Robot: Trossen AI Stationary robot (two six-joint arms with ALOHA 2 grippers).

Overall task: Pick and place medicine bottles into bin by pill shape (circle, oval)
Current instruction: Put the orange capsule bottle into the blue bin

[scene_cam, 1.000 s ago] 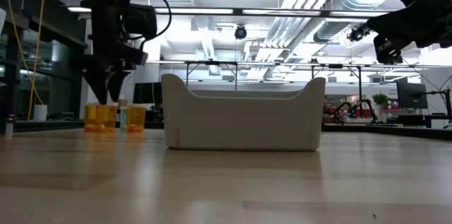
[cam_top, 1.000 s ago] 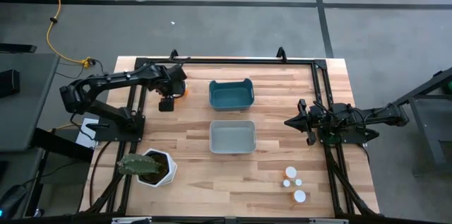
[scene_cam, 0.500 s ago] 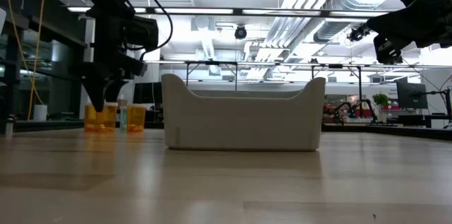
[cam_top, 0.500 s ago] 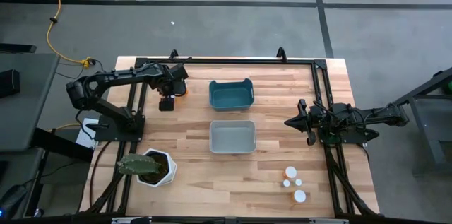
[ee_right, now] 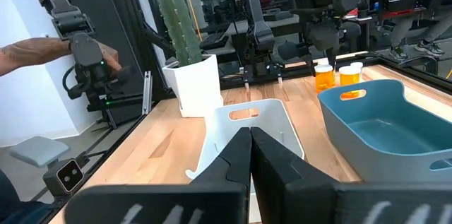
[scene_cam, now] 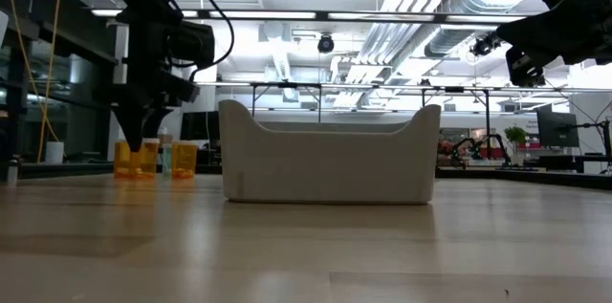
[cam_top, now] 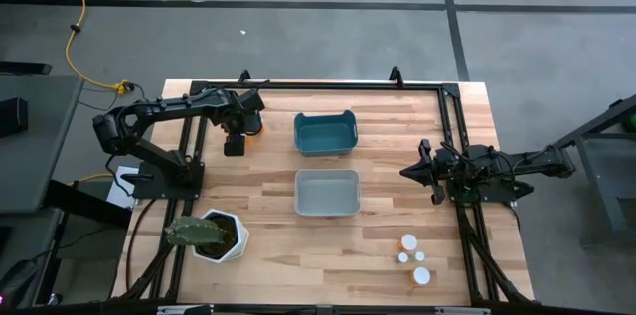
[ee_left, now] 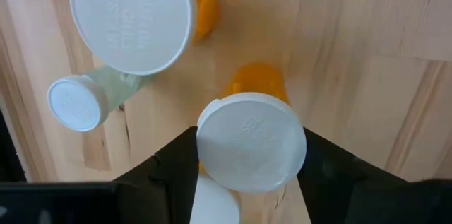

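**Q:** What does the step in hand call for?

**A:** The left gripper (ee_left: pixel 247 181) stands over the bottles at the table's far left, fingers closed on the white cap of an orange bottle (ee_left: pixel 251 139). It should probably lift the bottle straight up, clear of the larger orange bottle (ee_left: pixel 134 12) and the small greenish bottle (ee_left: pixel 85 100) nearby. The right gripper (ee_right: pixel 248 155) waits at the right, fingers together, empty.

**Q:** Any writing?

**A:** Embossed cap lettering, not legible.
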